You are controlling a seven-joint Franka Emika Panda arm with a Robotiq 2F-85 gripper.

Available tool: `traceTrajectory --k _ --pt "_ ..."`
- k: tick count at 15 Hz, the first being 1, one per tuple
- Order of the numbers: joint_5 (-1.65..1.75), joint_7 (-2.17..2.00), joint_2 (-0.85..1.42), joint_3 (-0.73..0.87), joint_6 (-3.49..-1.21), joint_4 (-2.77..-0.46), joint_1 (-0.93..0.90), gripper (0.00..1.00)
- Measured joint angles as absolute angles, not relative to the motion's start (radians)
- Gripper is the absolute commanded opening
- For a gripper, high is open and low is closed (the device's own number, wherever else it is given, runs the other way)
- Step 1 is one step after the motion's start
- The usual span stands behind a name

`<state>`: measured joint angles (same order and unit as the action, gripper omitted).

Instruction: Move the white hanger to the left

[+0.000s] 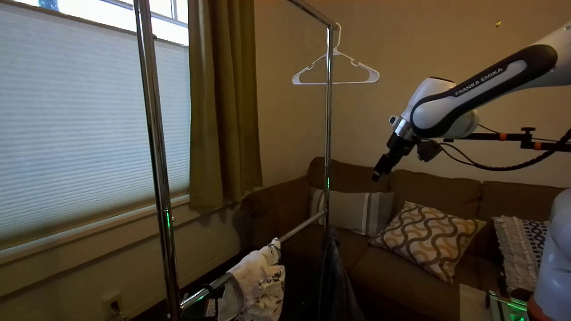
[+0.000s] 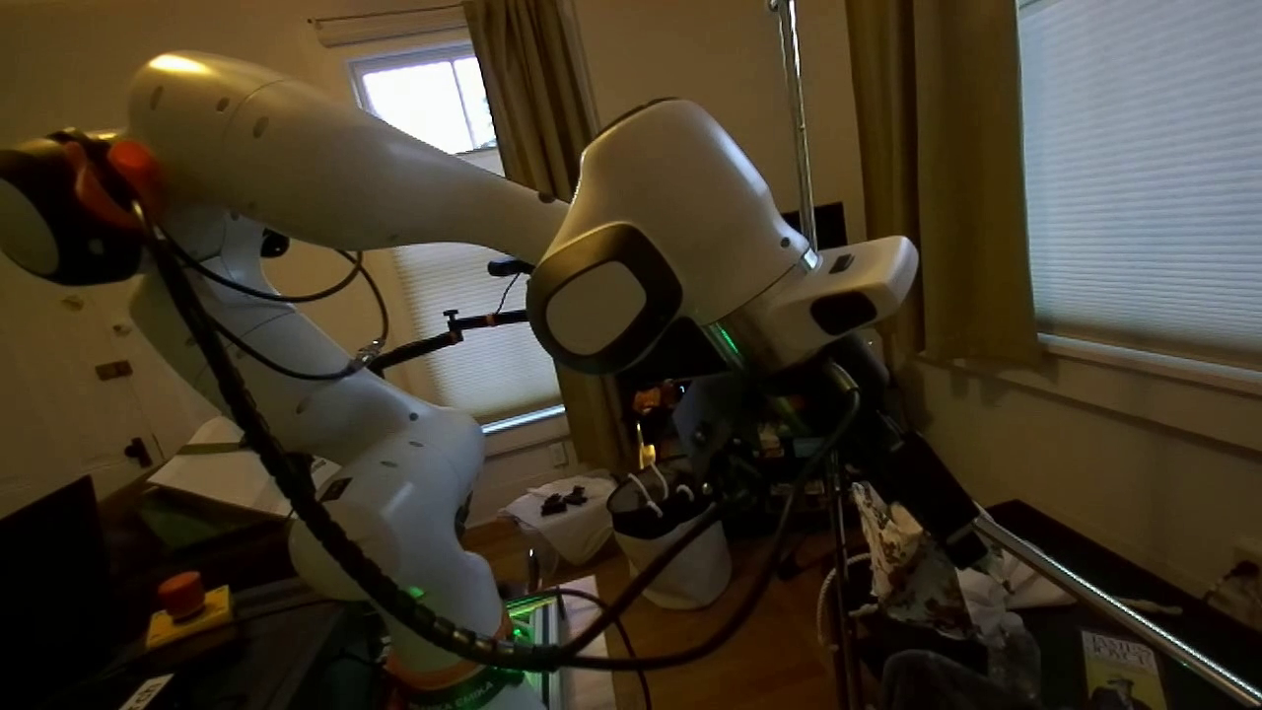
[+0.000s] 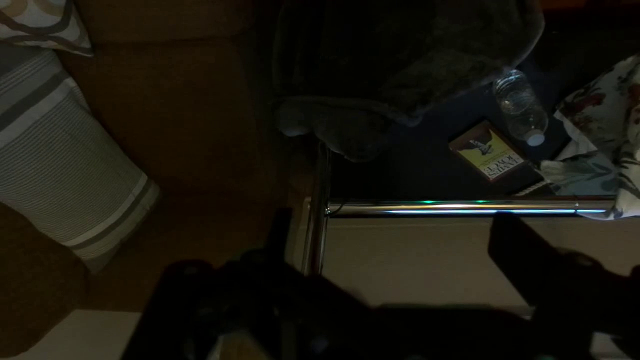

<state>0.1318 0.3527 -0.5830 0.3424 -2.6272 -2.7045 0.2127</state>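
Note:
The white hanger (image 1: 337, 52) hangs by its hook from the end of the rack's top rail in an exterior view. A chrome post passes in front of it. It does not show in the wrist view or in the exterior view from behind the arm. My gripper (image 1: 376, 176) points down and left, below and to the right of the hanger, apart from it. In the wrist view the gripper (image 3: 392, 215) has its fingers wide apart with nothing held between them. The gripper also shows, dark, in an exterior view (image 2: 966, 547).
The chrome rack (image 1: 328, 133) stands left of the arm; its lower rail (image 3: 450, 206) carries a floral cloth (image 1: 263, 281) and a dark garment (image 1: 337, 276). A brown sofa (image 1: 374, 258) with cushions (image 1: 428, 236) stands behind. A curtain (image 1: 223, 102) hangs by the window.

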Motion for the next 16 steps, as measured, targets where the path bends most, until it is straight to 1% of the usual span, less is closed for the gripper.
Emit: traceTrajectory --k 3,8,11,16 --pt "0.035 0.292 -0.595 0.320 -2.630 -2.654 0.179 1.00" --pt "-0.050 0.259 -0.619 0.336 -2.648 -2.427 0.155 1.00" --pt "-0.068 0.299 -0.623 0.379 -2.645 -2.291 0.120 1.00" --pt "-0.184 0.371 -0.626 0.482 -2.603 -2.094 -0.006 1.00"
